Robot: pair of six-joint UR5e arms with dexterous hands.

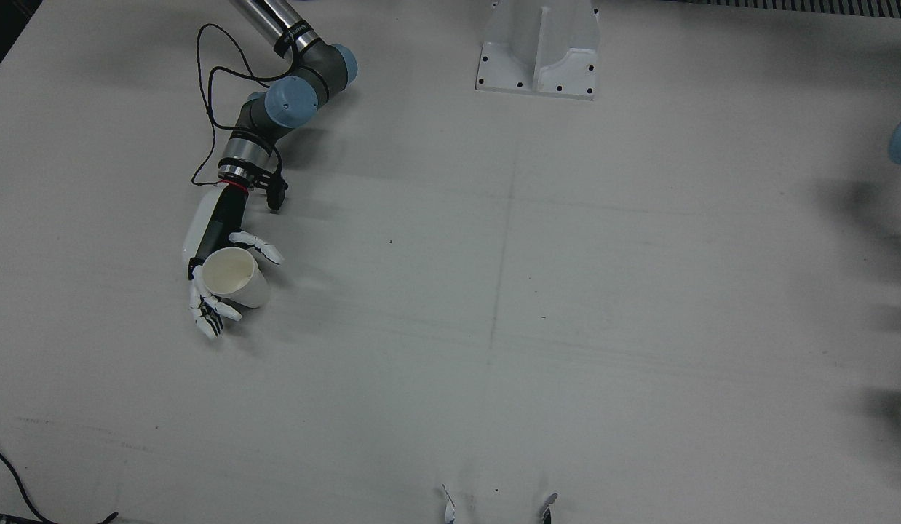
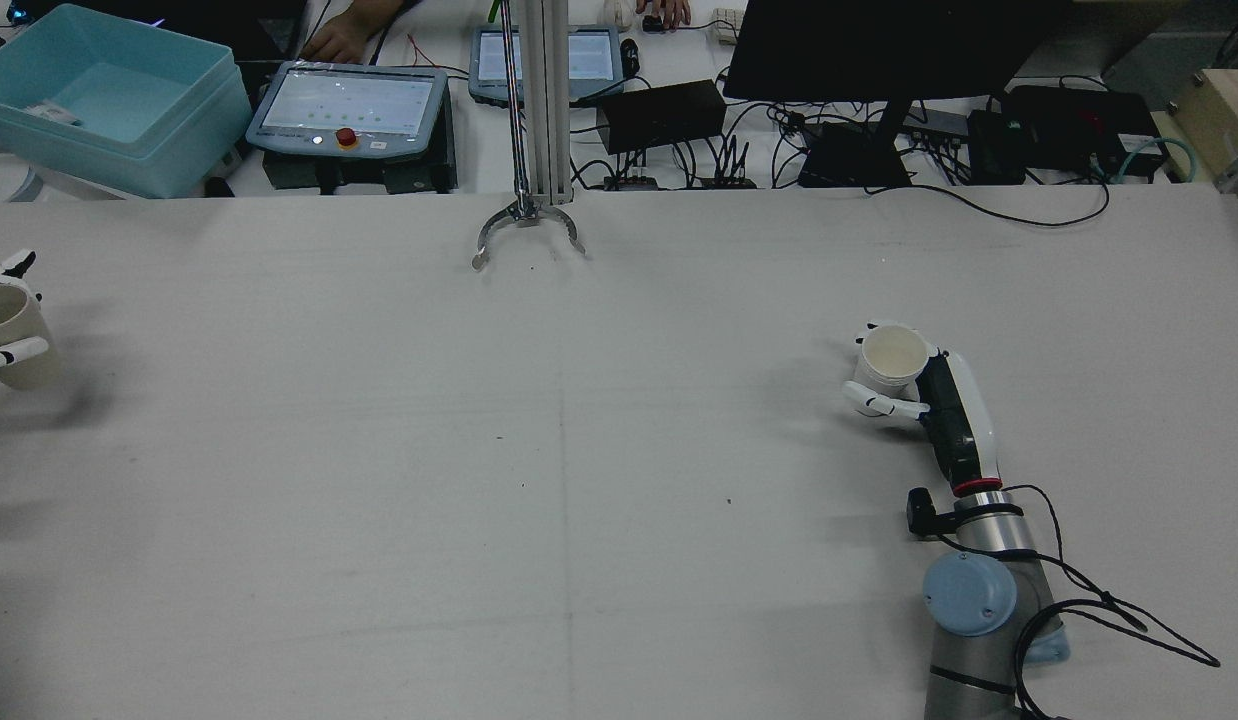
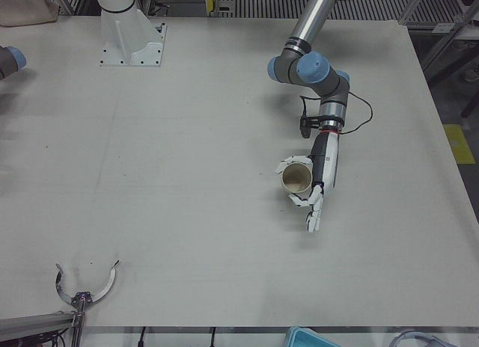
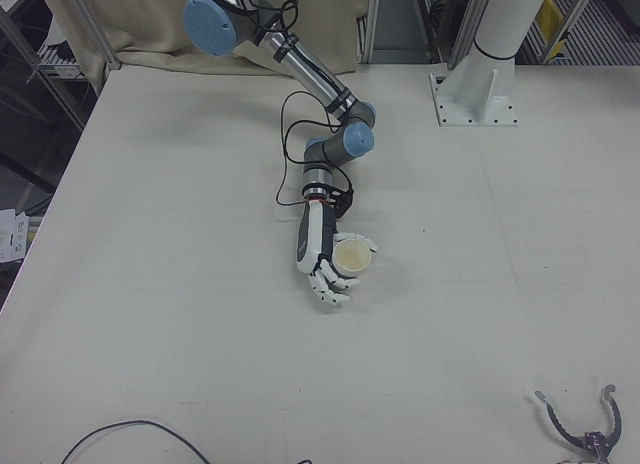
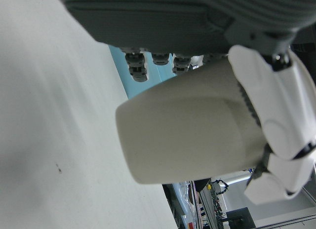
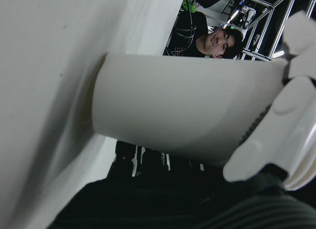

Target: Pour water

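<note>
My right hand (image 1: pixel 207 247) is shut on a white paper cup (image 1: pixel 236 278), which stands upright with its mouth open and looks empty. The pair also shows in the rear view, hand (image 2: pixel 944 410) and cup (image 2: pixel 891 358), and in the right-front view, hand (image 4: pixel 315 249) and cup (image 4: pixel 350 256). My left hand (image 3: pixel 322 175) is shut on a second white cup (image 3: pixel 297 179), upright at the far left edge of the rear view (image 2: pixel 9 330). The left hand view shows that cup (image 5: pixel 187 135) with fingers (image 5: pixel 276 105) on its wall. The right hand view shows the right cup (image 6: pixel 182 105) close up.
The two hands are far apart across the wide grey table. A white arm pedestal (image 1: pixel 538 51) stands at the robot's side. A metal claw bracket (image 2: pixel 524 225) sits at the operators' edge. A blue bin (image 2: pixel 109 100), tablets and cables lie beyond that edge.
</note>
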